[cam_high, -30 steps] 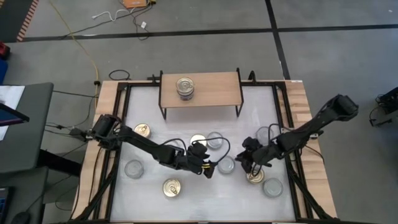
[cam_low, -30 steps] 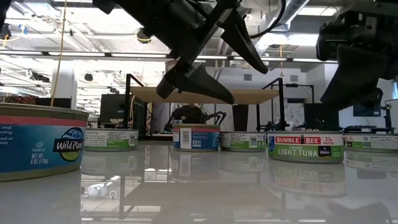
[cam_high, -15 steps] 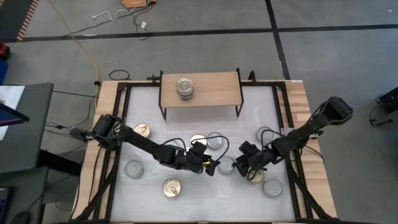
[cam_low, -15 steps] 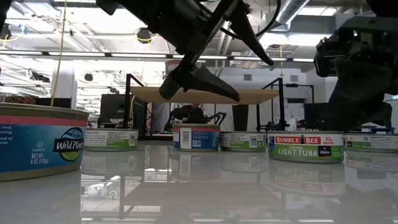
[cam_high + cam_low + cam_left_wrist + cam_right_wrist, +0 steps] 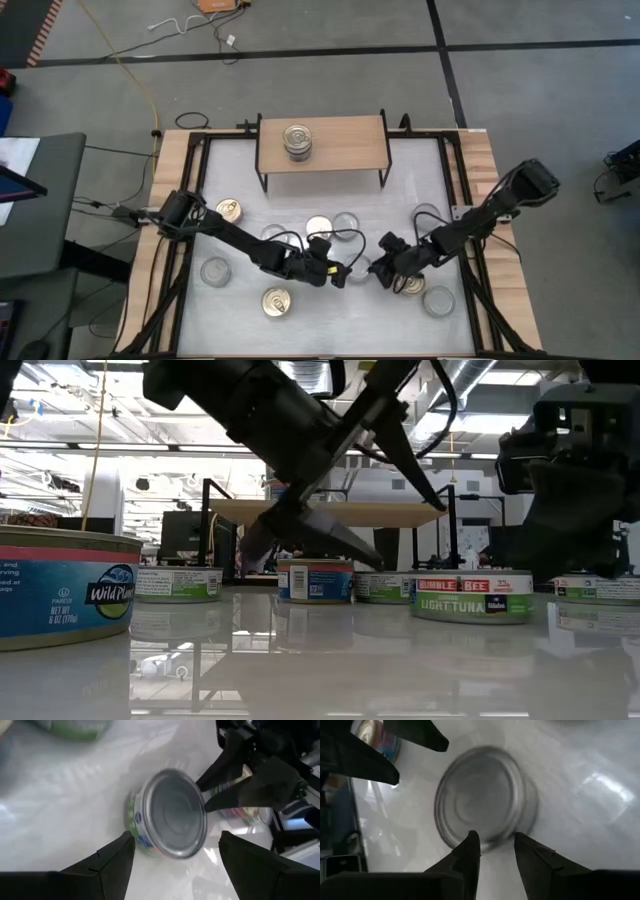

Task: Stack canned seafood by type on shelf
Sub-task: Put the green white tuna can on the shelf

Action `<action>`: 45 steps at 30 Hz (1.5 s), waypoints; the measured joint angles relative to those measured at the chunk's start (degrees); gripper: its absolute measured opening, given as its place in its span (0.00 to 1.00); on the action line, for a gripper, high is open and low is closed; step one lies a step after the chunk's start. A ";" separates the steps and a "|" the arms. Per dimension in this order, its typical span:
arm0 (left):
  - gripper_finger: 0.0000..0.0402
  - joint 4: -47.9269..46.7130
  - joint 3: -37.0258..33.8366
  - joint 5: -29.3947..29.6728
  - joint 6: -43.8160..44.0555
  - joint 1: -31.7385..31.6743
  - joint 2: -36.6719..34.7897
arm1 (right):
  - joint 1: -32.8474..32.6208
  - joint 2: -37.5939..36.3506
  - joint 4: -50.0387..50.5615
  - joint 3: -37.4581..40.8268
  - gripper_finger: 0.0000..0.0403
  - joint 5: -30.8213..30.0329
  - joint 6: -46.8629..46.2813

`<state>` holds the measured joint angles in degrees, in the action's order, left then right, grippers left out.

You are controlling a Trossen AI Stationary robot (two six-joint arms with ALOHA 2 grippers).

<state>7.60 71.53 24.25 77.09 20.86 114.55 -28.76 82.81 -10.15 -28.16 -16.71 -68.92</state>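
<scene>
High view: silver-lid tuna can [image 5: 362, 266] sits between both grippers.
Left gripper [image 5: 343, 274]: partly open, facing it.
Right gripper [image 5: 384, 272]: nearly closed, touching its rim.

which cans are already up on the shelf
The silver-lidded can and the one stacked under it on the wooden shelf, near its left side; every other can sits on the white table.

Two stacked tins [image 5: 297, 140] on shelf [image 5: 350, 143], others scattered below
</scene>
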 joint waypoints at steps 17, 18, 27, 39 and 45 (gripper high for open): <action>0.68 -5.76 0.00 -1.50 7.58 0.13 -0.05 | 3.91 3.65 -9.36 -0.02 0.36 3.56 5.35; 0.68 -5.75 -0.09 -1.50 7.62 0.11 -0.05 | 4.04 3.63 -9.41 -0.04 0.36 3.58 5.26; 0.68 -6.41 -0.23 -1.52 11.19 -0.23 1.12 | 4.57 3.76 -7.28 -0.07 0.36 4.00 3.03; 0.68 -2.25 -0.13 -1.44 11.67 -0.47 2.74 | 5.41 3.76 -7.06 -0.07 0.36 3.98 4.74; 0.68 -1.74 -0.13 -1.43 10.97 -0.56 2.74 | 5.65 3.76 -7.16 -0.46 0.32 4.01 6.31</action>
<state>5.86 71.40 22.82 88.05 20.30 117.30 -23.11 86.56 -17.31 -28.62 -12.70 -62.61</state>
